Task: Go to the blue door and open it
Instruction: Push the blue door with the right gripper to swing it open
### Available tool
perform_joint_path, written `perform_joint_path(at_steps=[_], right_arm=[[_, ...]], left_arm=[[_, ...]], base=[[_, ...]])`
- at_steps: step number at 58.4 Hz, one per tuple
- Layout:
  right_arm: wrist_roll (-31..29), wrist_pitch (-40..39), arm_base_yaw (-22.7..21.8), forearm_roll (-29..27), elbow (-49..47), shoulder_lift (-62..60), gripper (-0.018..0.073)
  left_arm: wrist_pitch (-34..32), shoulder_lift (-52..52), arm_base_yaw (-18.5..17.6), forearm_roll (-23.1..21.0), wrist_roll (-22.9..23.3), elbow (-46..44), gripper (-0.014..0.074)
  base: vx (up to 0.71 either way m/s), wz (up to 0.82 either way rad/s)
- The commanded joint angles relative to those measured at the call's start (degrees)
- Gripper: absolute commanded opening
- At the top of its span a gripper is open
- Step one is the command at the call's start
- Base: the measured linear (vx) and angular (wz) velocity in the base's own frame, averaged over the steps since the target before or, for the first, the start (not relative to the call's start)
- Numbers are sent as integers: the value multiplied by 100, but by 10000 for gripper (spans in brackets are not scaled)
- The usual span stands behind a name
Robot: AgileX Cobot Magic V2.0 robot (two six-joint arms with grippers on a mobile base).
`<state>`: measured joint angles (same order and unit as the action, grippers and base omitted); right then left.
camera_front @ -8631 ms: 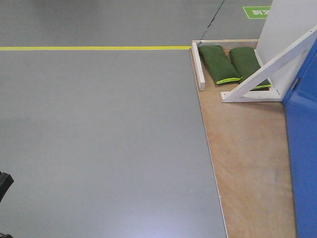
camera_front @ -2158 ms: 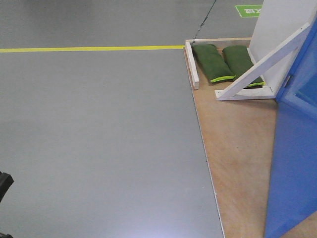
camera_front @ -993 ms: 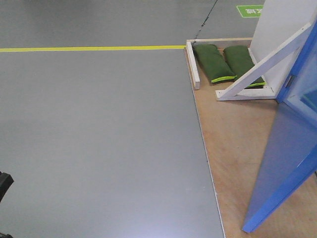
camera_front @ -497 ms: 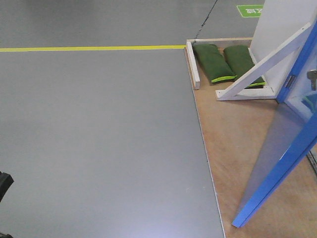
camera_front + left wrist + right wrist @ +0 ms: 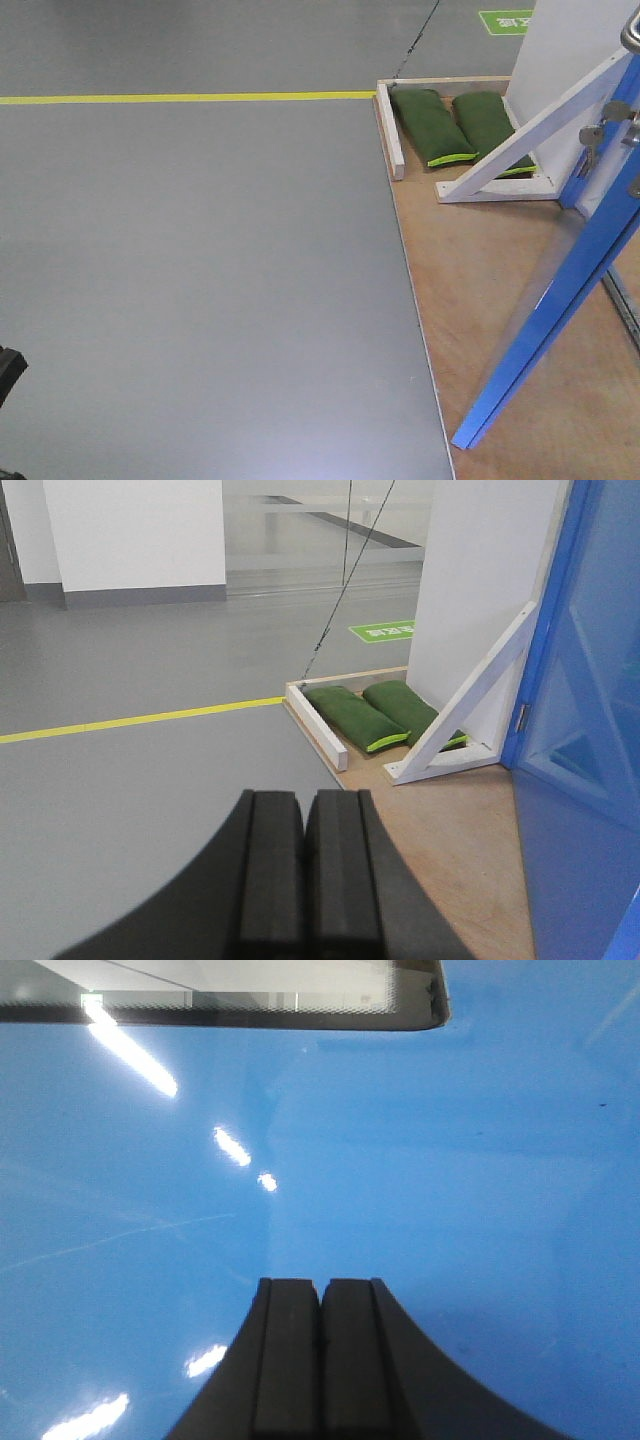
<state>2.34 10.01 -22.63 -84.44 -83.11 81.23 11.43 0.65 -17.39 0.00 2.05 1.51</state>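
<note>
The right gripper (image 5: 320, 1358) faces the door (image 5: 450, 1160), fingers (image 5: 288, 1360) together, holding nothing. The left gripper (image 5: 303, 875) is closed and empty, door at its 3 o'clock.

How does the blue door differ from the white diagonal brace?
The blue door is a glossy panel carrying keys; the white brace is a bare beam. The door stands ajar over the plywood base; the brace props the wall panel. Both slant in the front view.

3 cams: 1 ext. front, 2 wrist.
Front looks down fwd over floor, blue door (image 5: 600, 238) at right. Left wrist looks low, level, sharing green bags (image 5: 432, 125) & white brace (image 5: 530, 133). Right wrist v. close, facing door panel.
</note>
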Motion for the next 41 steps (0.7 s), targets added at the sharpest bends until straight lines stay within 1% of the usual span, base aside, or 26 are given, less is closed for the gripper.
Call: perform_joint_path(at_steps=[1, 10, 16, 41], right_arm=[[-9, 227, 241, -82, -188, -100, -1], [-9, 227, 672, -70, -188, 26, -1], [-9, 250, 863, -69, -188, 140, -1], [-9, 251, 1428, -64, -188, 424, -1]], left_arm=[[-496, 72, -17, -33, 34, -141, 73], [-496, 72, -17, -33, 34, -141, 73], [-496, 72, -17, -33, 34, -141, 73], [-496, 72, -17, -33, 34, -141, 73]], base=[[0, 0], [0, 0], [0, 0], [0, 0]])
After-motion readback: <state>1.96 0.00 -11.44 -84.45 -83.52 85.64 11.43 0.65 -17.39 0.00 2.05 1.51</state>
